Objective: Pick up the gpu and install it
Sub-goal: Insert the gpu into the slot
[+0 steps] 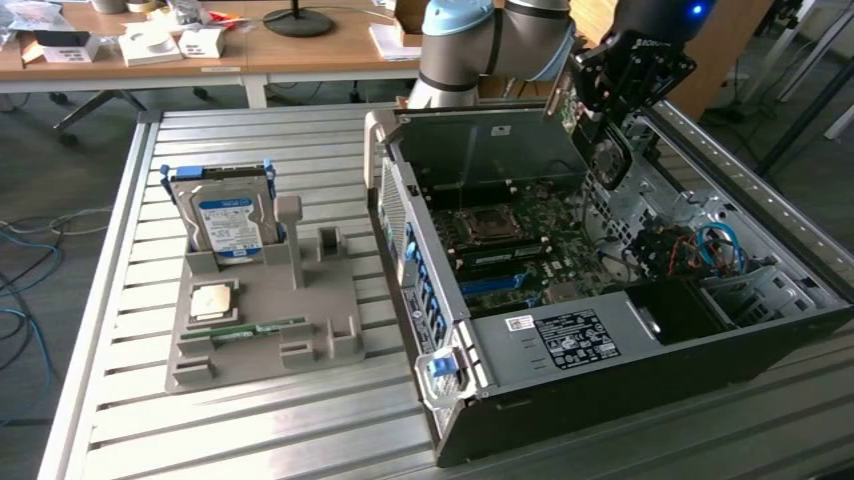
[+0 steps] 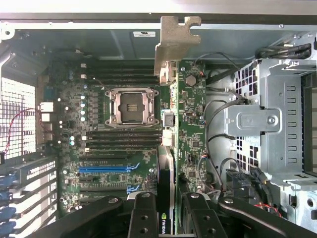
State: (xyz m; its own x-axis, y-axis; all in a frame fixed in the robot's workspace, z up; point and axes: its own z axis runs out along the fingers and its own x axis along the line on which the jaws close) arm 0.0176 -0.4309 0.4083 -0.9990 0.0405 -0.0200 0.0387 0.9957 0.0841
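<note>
1. Hovering at the upper right of the exterior view, above the open computer case (image 1: 641,340), the gripper (image 2: 171,213) has its fingers clenched on the gpu (image 2: 190,124), one black finger on either side of the card.
2. So the gpu is in the air over the motherboard (image 2: 124,148), touching nothing but those fingers. Its silvery bracket (image 2: 176,39) is at the end farthest from the grip.
3. The likely home, I'd say, is the blue expansion slot (image 2: 106,168), near the CPU socket (image 2: 130,106).
4. To do this well, the card's long edge should run parallel to that slot. Right now its length seems to run across it instead.
5. The bracket ought to face the case's rear wall, where the blue slot tabs (image 2: 10,198) stand.
6. A slow, level approach seems wise; a tilted card would probably catch one end of the slot first.
7. Watch the loose cables (image 2: 218,114) just beside the card, which look easy to snag.
8. Over at the exterior view's left, the hard drive (image 1: 230,225) and memory stick (image 1: 254,330) sit in the grey tray (image 1: 320,345), well apart from the work.
</note>
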